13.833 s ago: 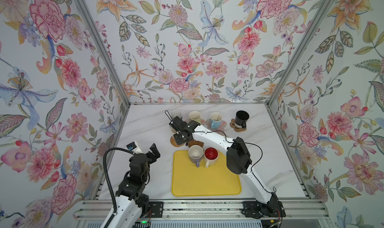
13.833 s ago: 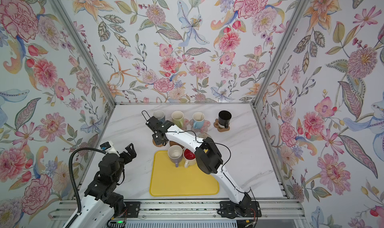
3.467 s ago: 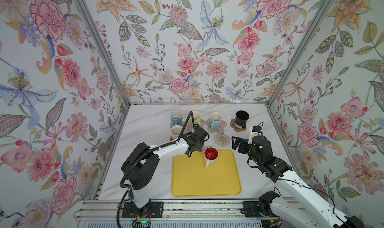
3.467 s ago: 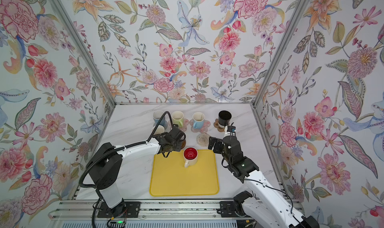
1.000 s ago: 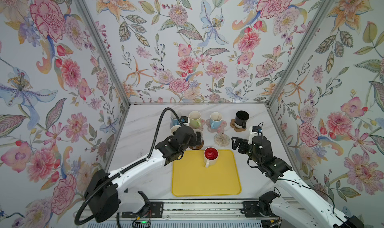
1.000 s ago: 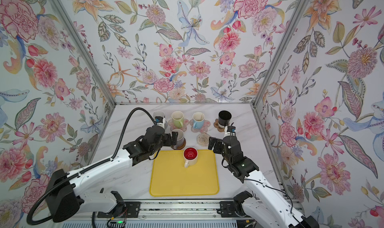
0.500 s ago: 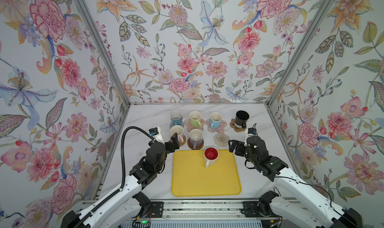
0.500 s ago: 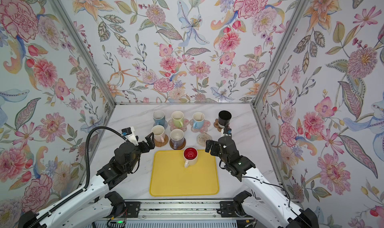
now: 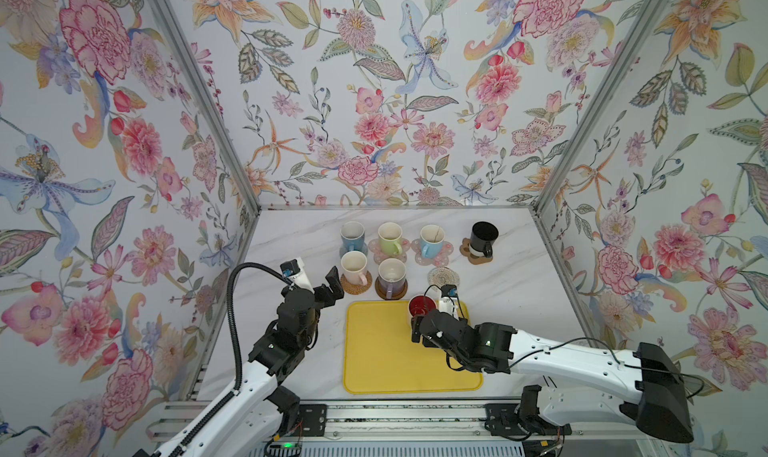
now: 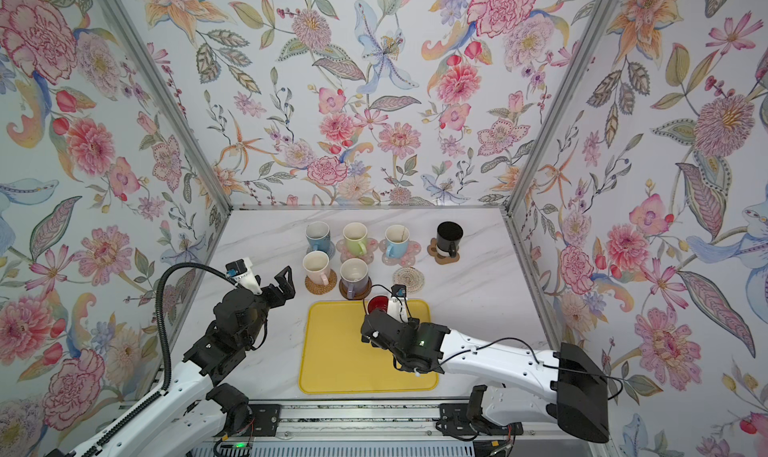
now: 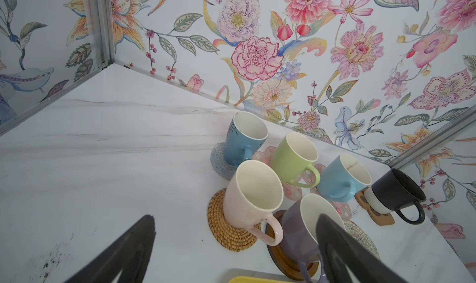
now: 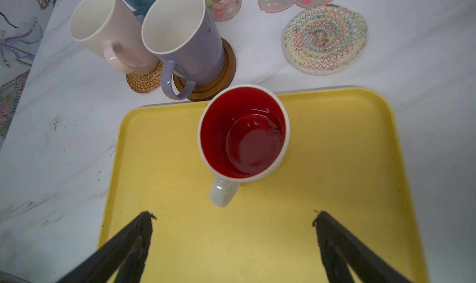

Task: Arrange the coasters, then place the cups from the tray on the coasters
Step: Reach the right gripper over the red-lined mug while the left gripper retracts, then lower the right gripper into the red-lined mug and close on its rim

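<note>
The right fingers (image 12: 136, 235) are wide apart and hold nothing. They hang over the yellow tray (image 12: 334, 165), just in front of the handle of the white cup with red inside (image 12: 243, 132). That cup stands on the tray near its far edge. It is the only cup not on a coaster. The cream rope coaster (image 12: 325, 38) lies bare on the counter (image 12: 51, 140), just past the tray. The left fingers (image 11: 134, 248) are wide apart and empty too, off to the side of the tray.

What could go wrong? If the fingers pinch only the handle or the rim, the cup may tip or slip. The lilac cup (image 12: 190, 44) stands close, so a wide swing could knock it. A sloppy drop could leave the cup half off the coaster.
</note>
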Controlling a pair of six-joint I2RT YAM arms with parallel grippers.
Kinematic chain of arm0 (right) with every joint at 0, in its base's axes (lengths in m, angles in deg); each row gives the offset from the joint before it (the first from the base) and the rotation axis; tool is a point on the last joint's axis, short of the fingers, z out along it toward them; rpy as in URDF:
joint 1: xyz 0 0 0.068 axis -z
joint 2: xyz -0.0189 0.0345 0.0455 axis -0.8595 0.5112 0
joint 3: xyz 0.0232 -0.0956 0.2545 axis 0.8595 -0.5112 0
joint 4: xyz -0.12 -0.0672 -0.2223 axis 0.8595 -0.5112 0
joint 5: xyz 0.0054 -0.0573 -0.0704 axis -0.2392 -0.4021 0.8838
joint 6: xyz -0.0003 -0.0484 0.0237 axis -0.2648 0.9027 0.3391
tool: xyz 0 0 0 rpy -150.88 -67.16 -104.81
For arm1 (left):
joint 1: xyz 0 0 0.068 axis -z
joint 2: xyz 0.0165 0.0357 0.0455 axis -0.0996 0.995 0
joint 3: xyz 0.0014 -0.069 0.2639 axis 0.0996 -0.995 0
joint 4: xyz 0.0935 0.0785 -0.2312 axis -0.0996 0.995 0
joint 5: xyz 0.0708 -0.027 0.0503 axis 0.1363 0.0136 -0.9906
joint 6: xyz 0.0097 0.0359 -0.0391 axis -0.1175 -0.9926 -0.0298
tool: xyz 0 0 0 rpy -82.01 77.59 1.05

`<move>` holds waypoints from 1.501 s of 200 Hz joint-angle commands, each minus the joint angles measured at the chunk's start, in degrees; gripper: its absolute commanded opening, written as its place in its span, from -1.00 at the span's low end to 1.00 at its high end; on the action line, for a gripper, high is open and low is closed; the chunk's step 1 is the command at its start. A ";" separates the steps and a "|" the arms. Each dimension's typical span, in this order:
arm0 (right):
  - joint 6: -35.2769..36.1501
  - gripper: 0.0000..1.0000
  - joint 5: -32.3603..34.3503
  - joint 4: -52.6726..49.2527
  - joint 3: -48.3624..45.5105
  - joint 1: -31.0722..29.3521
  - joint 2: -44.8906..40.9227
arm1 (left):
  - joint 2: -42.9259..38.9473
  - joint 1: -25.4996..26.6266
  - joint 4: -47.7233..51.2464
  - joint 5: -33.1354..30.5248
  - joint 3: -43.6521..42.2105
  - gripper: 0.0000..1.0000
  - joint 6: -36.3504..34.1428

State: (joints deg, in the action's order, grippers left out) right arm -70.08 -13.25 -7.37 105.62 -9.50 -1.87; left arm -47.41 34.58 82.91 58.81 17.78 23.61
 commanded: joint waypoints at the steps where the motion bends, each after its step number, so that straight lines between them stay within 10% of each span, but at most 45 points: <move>1: -7.14 0.98 3.45 -4.78 4.03 -1.40 5.06 | -2.78 -0.88 0.71 1.44 -1.04 0.98 -1.89; 211: -5.09 0.86 2.22 -3.31 6.82 2.23 17.47 | -7.61 -2.05 4.38 2.53 -3.39 0.98 -1.65; 300: -4.20 0.45 1.78 -2.81 3.64 2.88 15.43 | -7.73 -2.32 4.97 2.43 -3.24 0.98 -1.46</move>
State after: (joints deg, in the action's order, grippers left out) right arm -74.45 -11.61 -9.60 111.06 -6.96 15.11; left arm -54.66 32.98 86.95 60.73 15.01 22.18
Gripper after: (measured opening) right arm 0.744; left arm 0.989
